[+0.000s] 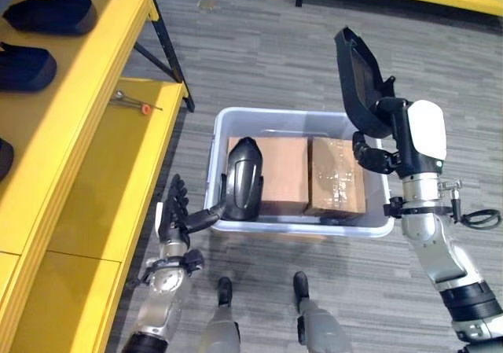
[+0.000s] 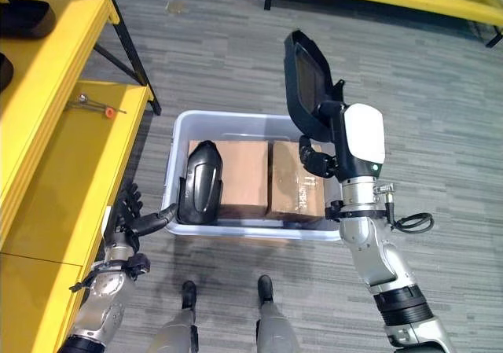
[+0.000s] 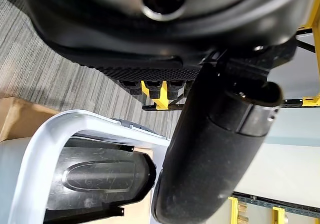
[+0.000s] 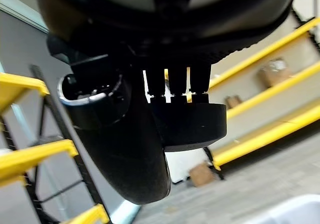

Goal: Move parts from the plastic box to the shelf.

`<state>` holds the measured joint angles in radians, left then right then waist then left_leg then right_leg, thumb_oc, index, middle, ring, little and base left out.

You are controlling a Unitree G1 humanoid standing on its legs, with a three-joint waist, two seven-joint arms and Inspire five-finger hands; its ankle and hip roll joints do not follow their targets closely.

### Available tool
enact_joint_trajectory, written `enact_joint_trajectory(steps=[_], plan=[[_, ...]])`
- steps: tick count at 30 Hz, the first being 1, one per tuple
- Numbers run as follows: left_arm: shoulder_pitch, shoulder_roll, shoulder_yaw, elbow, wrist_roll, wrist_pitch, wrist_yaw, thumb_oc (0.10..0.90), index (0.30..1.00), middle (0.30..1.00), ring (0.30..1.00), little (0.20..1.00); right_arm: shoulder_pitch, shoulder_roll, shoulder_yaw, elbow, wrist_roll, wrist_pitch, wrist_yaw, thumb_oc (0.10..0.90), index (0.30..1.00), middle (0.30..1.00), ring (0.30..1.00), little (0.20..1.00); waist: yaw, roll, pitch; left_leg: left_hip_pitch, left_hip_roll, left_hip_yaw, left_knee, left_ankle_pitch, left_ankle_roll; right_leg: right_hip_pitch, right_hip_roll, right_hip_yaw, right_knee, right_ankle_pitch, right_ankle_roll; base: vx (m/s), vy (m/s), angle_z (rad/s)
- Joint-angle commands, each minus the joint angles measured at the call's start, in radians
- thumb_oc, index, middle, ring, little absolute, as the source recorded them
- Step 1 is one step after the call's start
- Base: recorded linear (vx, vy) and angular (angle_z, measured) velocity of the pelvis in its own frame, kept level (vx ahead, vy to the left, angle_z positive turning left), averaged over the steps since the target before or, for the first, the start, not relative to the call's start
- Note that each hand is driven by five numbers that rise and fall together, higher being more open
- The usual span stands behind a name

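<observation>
A grey plastic box stands on cardboard on the floor with a black moulded part lying at its left end. My right hand is shut on a second black part and holds it upright above the box's right side. In the right wrist view its fingers curl over that part's edge. My left hand is open beside the box's front left corner, thumb stretched toward the rim. The left wrist view shows the thumb, the box rim and the part inside.
Two cardboard boxes fill the rest of the plastic box. The yellow shelf runs along the left, with black parts on its upper level and a small tool on the lower one.
</observation>
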<state>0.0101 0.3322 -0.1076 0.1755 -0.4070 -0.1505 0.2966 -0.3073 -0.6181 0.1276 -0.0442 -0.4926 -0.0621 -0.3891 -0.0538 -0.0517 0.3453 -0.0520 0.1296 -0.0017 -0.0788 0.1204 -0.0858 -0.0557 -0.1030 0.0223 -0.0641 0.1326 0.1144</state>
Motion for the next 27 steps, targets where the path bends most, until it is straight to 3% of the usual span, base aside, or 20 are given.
enact_joint_trajectory(steps=[1, 4, 7, 11, 12, 14, 17, 18, 20, 22, 27], plan=[[0.04, 0.012, 0.015, -0.038, 0.049, -0.071, -0.017, 0.9, 1.0, 1.0, 1.0, 1.0, -0.099, -0.067, 0.031, -0.061, -0.033, -0.088, -0.037, 0.4, 0.3, 0.3, 0.3, 0.3, 0.009, -0.01, -0.247, 0.057, 0.046, -0.008, 0.013, -0.064, 0.02, -0.047, 0.017, 0.022, 0.141, -0.096, -0.003, 0.04, -0.109, -0.01], [0.065, 0.0, 0.027, -0.034, 0.034, -0.075, -0.016, 0.9, 1.0, 1.0, 1.0, 1.0, -0.152, -0.078, 0.076, -0.058, -0.023, -0.098, -0.024, 0.4, 0.3, 0.3, 0.3, 0.3, 0.028, -0.009, -0.253, 0.042, 0.062, -0.021, 0.069, -0.072, 0.011, -0.019, 0.037, 0.022, 0.12, -0.101, -0.02, 0.0, -0.149, -0.02], [0.079, -0.007, 0.034, -0.038, 0.012, -0.075, -0.013, 0.9, 1.0, 1.0, 1.0, 1.0, -0.216, -0.092, 0.115, -0.057, -0.016, -0.104, -0.019, 0.4, 0.3, 0.3, 0.3, 0.3, 0.051, 0.0, -0.242, 0.016, 0.087, -0.054, 0.061, -0.034, -0.009, -0.013, 0.062, -0.008, 0.113, -0.114, -0.041, -0.08, -0.167, 0.0], [0.056, -0.014, 0.013, -0.056, -0.018, -0.085, -0.008, 0.9, 1.0, 1.0, 1.0, 1.0, -0.28, -0.099, 0.128, -0.067, -0.013, -0.103, -0.049, 0.4, 0.3, 0.3, 0.3, 0.3, 0.085, 0.025, -0.188, -0.082, 0.106, -0.124, -0.008, 0.114, -0.061, -0.046, 0.075, -0.117, 0.144, -0.147, -0.064, -0.22, -0.119, 0.75], [0.032, -0.026, -0.001, -0.048, -0.045, -0.094, -0.006, 0.9, 1.0, 1.0, 1.0, 1.0, -0.292, -0.11, 0.127, -0.075, -0.018, -0.099, -0.062, 0.4, 0.3, 0.3, 0.3, 0.3, 0.078, 0.019, -0.157, -0.11, 0.105, -0.085, -0.001, 0.117, -0.047, -0.063, 0.052, -0.154, 0.168, -0.152, -0.064, -0.27, -0.037, 1.5], [0.004, -0.03, -0.002, -0.032, -0.067, -0.107, -0.008, 0.9, 1.0, 1.0, 1.0, 1.0, -0.293, -0.115, 0.125, -0.08, -0.022, -0.095, -0.071, 0.4, 0.3, 0.3, 0.3, 0.3, 0.053, 0.011, -0.128, -0.118, 0.15, 0.084, 0.062, 0.098, -0.022, -0.082, -0.006, -0.231, 0.194, -0.153, -0.062, -0.28, -0.003, 1.81], [0.001, -0.025, -0.002, -0.041, -0.069, -0.116, -0.013, 0.9, 1.0, 1.0, 1.0, 1.0, -0.293, -0.109, 0.129, -0.072, -0.014, -0.085, -0.074, 0.4, 0.3, 0.3, 0.3, 0.3, 0.064, 0.003, -0.121, -0.108, 0.188, 0.081, 0.152, 0.055, -0.034, -0.08, -0.057, -0.265, 0.215, -0.143, -0.055, -0.12, 0.082, 1.32], [-0.022, -0.03, 0.0, -0.042, -0.071, -0.118, -0.001, 0.9, 1.0, 1.0, 1.0, 1.0, -0.274, -0.105, 0.123, -0.083, -0.005, -0.082, -0.066, 0.4, 0.3, 0.3, 0.3, 0.3, 0.067, 0.002, -0.125, -0.07, 0.216, 0.08, 0.192, -0.012, -0.04, -0.068, -0.12, -0.322, 0.243, -0.134, -0.038, -0.06, 0.173, 1.39], [-0.03, -0.028, -0.004, -0.039, -0.063, -0.116, 0.001, 0.9, 1.0, 1.0, 1.0, 1.0, -0.271, -0.099, 0.121, -0.082, -0.002, -0.076, -0.063, 0.4, 0.3, 0.3, 0.3, 0.3, 0.066, 0.011, -0.131, -0.061, 0.206, 0.077, 0.158, 0.006, -0.042, -0.065, -0.137, -0.337, 0.241, -0.119, -0.024, 0.03, 0.245, 1.3], [-0.028, -0.032, -0.002, -0.027, -0.042, -0.11, 0.003, 0.9, 1.0, 1.0, 1.0, 1.0, -0.257, -0.087, 0.125, -0.075, -0.001, -0.074, -0.045, 0.4, 0.3, 0.3, 0.3, 0.3, 0.065, 0.025, -0.15, -0.031, 0.174, 0.078, 0.101, -0.012, -0.034, -0.051, -0.159, -0.34, 0.24, -0.105, -0.002, 0.11, 0.296, 0.9], [-0.01, -0.005, 0.013, -0.047, -0.01, -0.106, -0.004, 0.9, 1.0, 1.0, 1.0, 1.0, -0.226, -0.036, 0.102, -0.068, 0.017, -0.071, -0.021, 0.4, 0.3, 0.3, 0.3, 0.3, 0.101, 0.004, -0.176, -0.05, 0.082, 0.056, 0.142, -0.081, -0.003, 0.011, -0.245, -0.374, 0.193, -0.056, 0.037, 0.11, 0.251, 0.17]])
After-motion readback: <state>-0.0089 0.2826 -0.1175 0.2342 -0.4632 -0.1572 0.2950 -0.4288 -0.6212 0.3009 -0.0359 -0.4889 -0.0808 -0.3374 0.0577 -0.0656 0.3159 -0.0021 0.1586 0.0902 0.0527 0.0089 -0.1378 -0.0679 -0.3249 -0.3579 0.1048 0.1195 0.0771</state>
